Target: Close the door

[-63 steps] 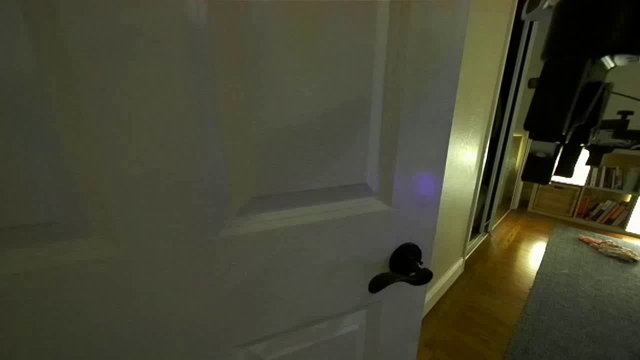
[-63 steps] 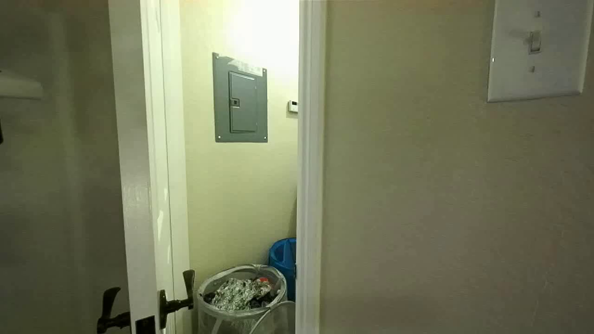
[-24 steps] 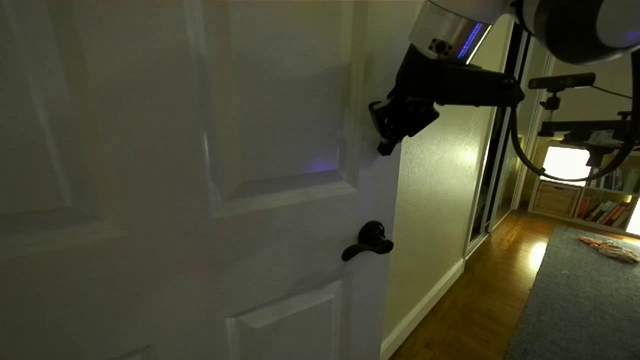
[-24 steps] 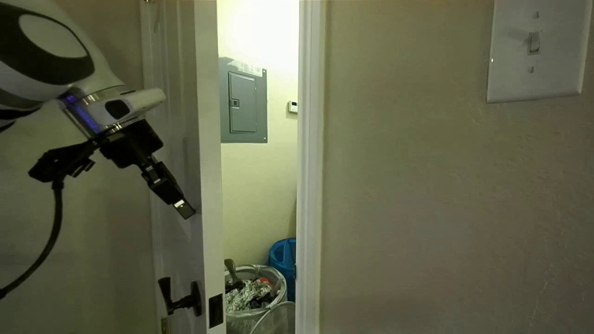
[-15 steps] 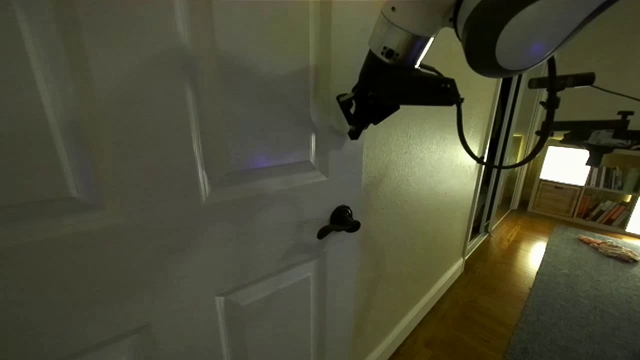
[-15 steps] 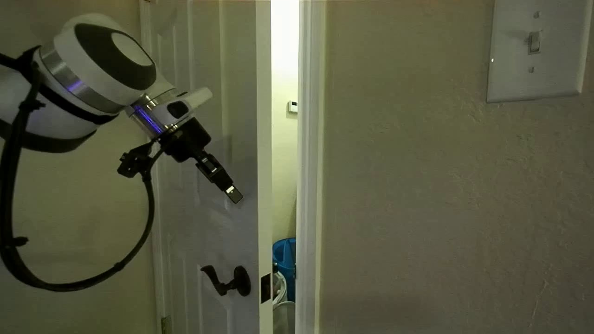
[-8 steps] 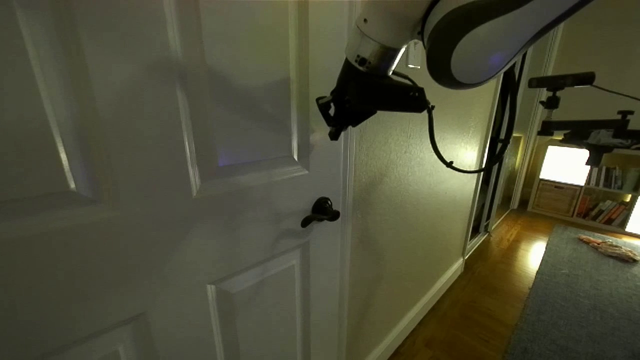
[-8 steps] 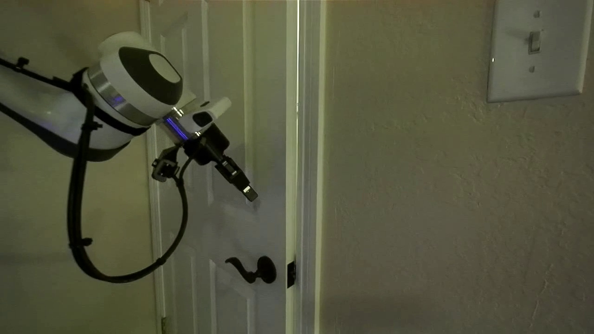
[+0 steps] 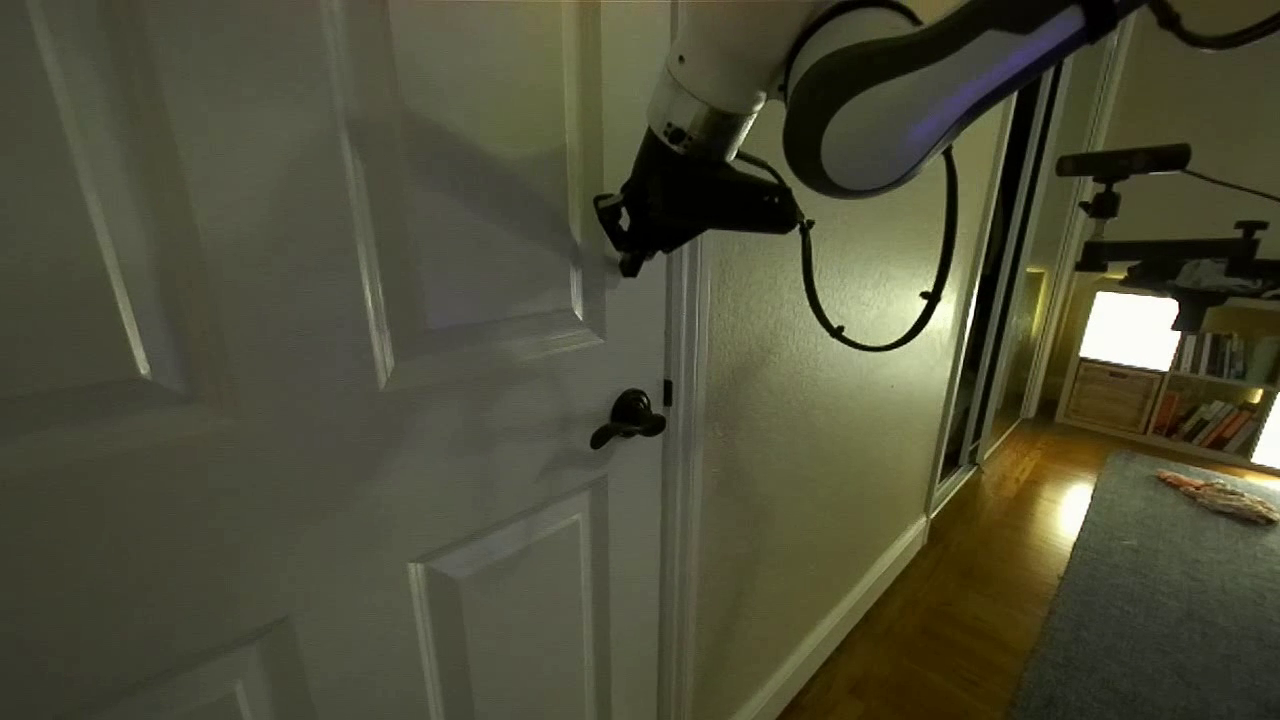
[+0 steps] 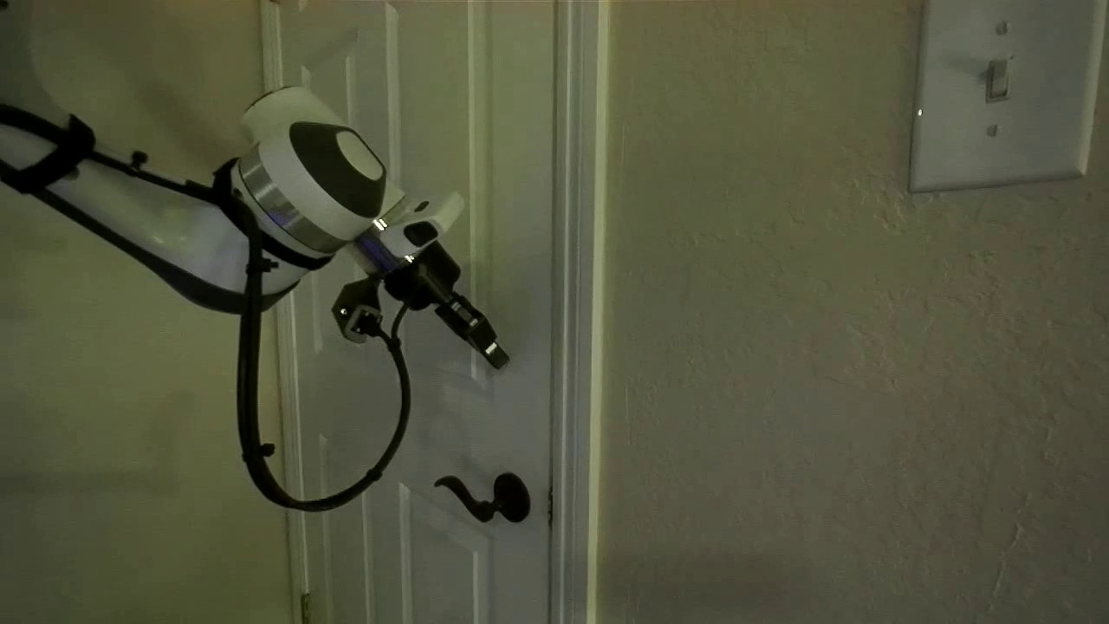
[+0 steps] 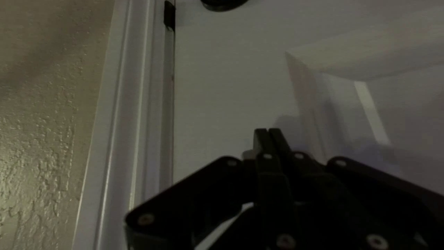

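In both exterior views the door (image 9: 330, 430) is seen within its frame (image 10: 576, 347), free edge and frame just beside each other; whether it is latched cannot be told. In the wrist view a dark plate (image 11: 169, 14) is shown at the seam. The gripper (image 11: 267, 131) is tilted downward at the door, above the handle (image 9: 632, 415); its 2 fingers (image 11: 261, 142) are set narrow, side by side, their ends all but meeting. Whether the door is touched by them cannot be made out. From the arm (image 10: 295, 186) a cable (image 10: 249, 347) is hung in a loop. On the wall (image 10: 762, 364) a switch plate (image 10: 957, 104) with 1 toggle (image 10: 998, 80) is mounted. In an exterior view a cloth (image 9: 1215, 497) is laid on a rug (image 9: 1150, 590), and books (image 9: 1210, 425) are held on a shelf (image 9: 1222, 382).
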You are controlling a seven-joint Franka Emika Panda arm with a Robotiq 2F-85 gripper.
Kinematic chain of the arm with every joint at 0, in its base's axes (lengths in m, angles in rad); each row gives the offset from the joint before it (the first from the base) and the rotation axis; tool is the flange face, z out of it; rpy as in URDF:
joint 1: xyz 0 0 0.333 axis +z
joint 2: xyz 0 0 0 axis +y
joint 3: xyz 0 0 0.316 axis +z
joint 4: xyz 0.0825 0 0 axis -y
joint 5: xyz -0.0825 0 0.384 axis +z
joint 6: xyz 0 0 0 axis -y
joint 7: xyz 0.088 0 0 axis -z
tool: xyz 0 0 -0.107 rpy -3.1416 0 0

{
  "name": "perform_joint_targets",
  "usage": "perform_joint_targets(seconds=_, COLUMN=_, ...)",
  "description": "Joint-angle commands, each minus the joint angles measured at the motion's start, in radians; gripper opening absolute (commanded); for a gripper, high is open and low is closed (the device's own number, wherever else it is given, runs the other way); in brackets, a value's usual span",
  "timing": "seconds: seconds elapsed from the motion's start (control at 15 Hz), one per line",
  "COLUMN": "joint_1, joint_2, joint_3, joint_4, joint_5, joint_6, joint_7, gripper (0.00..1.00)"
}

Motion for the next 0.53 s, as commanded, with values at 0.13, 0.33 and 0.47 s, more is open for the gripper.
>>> perform_joint_targets(seconds=0.13, joint_1=0.007, joint_2=0.087, joint_3=-0.010, joint_4=0.114, joint_5=-0.027, joint_6=0.025, joint_7=-0.045, gripper=0.05)
perform_joint_targets(seconds=0.33, joint_1=0.067, joint_2=0.081, joint_3=-0.085, joint_4=0.108, joint_5=0.045, joint_6=0.041, joint_7=-0.101, gripper=0.05)
perform_joint_targets(seconds=0.47, joint_1=0.072, joint_2=0.057, joint_3=-0.083, joint_4=0.067, joint_5=0.111, joint_6=0.021, joint_7=-0.165, gripper=0.04)
